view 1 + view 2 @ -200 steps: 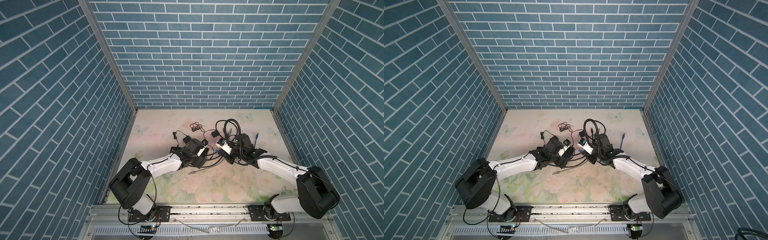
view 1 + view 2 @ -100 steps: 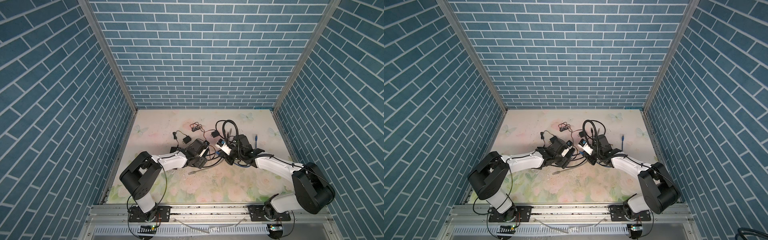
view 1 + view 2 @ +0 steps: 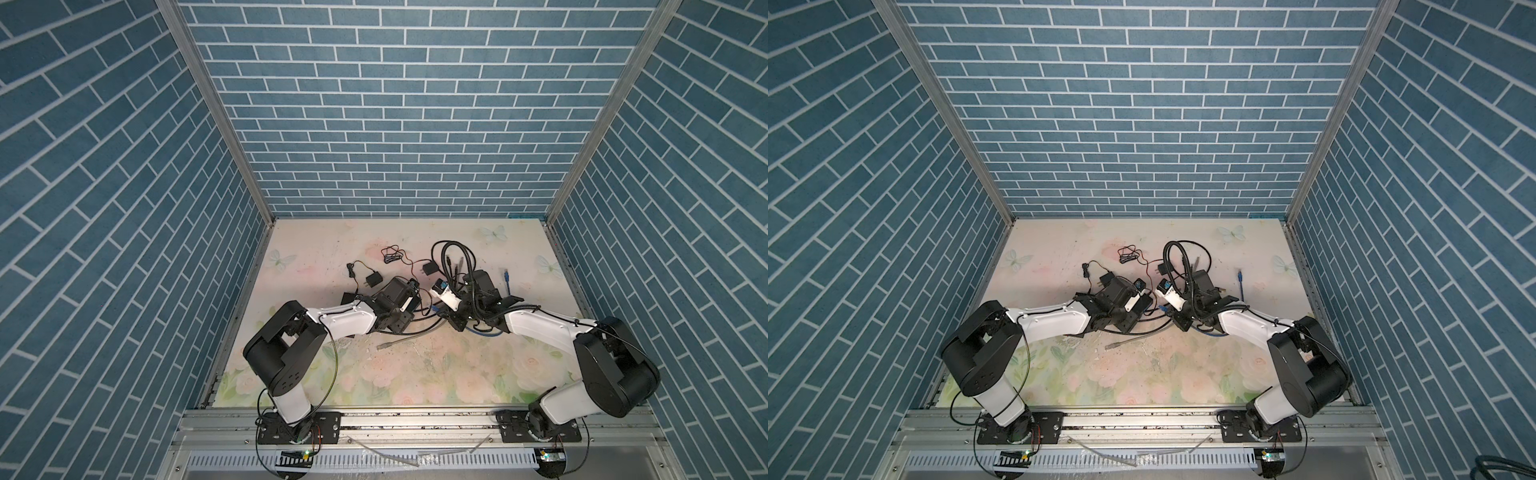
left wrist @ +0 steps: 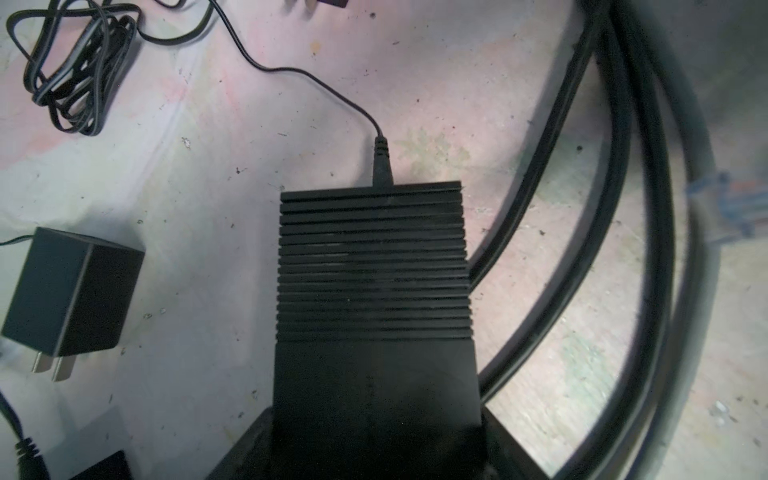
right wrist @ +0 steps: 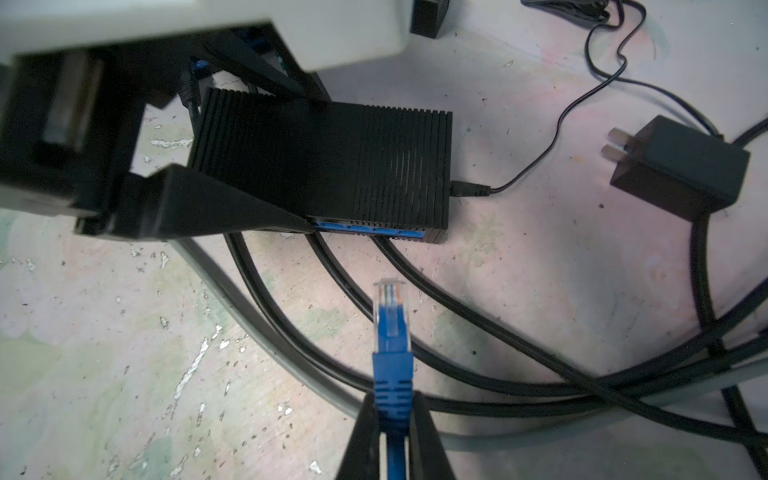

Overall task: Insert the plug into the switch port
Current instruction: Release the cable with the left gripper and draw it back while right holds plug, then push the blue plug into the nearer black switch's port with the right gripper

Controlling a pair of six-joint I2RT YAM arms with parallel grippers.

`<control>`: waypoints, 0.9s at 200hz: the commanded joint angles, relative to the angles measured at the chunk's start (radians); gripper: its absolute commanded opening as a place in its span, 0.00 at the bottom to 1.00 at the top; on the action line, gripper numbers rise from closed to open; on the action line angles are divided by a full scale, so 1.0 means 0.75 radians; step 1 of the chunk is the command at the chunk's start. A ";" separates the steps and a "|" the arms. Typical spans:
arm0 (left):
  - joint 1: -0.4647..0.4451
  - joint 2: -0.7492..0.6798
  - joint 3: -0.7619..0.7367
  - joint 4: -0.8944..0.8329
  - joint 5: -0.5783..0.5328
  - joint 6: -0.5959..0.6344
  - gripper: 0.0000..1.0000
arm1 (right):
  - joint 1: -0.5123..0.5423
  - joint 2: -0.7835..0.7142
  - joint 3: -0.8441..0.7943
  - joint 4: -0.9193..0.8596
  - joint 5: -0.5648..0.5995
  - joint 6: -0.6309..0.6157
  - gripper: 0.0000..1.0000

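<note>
My right fingers (image 5: 365, 436) pinch the blue cable plug with clear tip (image 5: 390, 320) by its rubber boot | light, stiff, fragile clip | near the black ribbed switch box (image 5: 324, 166) ports | my left fingers (image 5: 216, 203) straddle it; whether they are clamped I cannot tell

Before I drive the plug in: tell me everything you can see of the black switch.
The switch is a flat black box, plastic by its look, with a finely ribbed top and a blue port strip along one long side. It lies flat on the table. A thin power lead is plugged into one short end. The left gripper straddles it across both long sides; a firm grip cannot be confirmed. The blue plug faces the ports, short of them.
</note>
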 commanded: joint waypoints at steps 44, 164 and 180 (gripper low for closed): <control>-0.005 -0.194 -0.044 0.005 0.032 -0.066 0.36 | 0.027 0.069 0.089 0.037 0.035 0.111 0.00; -0.017 -0.255 -0.054 0.017 0.022 -0.065 0.33 | 0.062 0.125 0.172 0.057 -0.035 0.110 0.00; -0.017 -0.259 -0.056 0.015 0.010 -0.058 0.33 | 0.063 0.118 0.162 0.055 -0.028 0.108 0.00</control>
